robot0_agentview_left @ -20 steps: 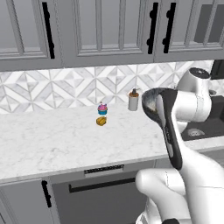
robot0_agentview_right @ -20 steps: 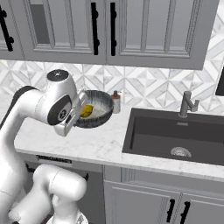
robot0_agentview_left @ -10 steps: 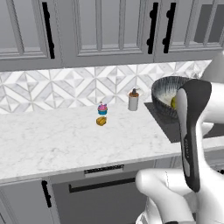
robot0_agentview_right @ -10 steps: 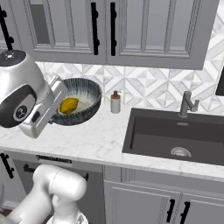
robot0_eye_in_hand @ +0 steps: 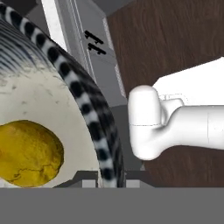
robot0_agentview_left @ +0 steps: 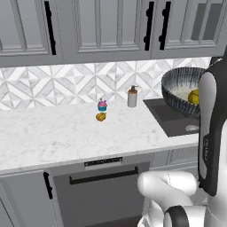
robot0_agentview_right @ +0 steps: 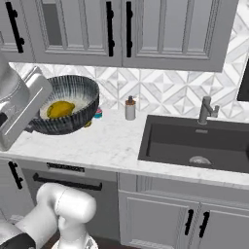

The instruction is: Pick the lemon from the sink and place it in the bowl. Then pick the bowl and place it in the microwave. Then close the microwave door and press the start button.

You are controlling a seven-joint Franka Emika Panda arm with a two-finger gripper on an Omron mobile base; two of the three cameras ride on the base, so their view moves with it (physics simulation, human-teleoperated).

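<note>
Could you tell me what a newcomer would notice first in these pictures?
Probably the bowl, held up in the air above the counter by the gripper, which is shut on its rim. The yellow lemon lies inside it. Next, the dark sink with its faucet sits to the right, a soap dispenser beside it.

No legible text or labels.

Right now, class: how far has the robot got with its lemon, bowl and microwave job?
Done: the lemon lies inside the bowl. In hand: the gripper pinches the bowl's rim and holds it in the air, tilted, above the counter. Left: setting the bowl in the microwave, shutting its door, pressing start.
</note>
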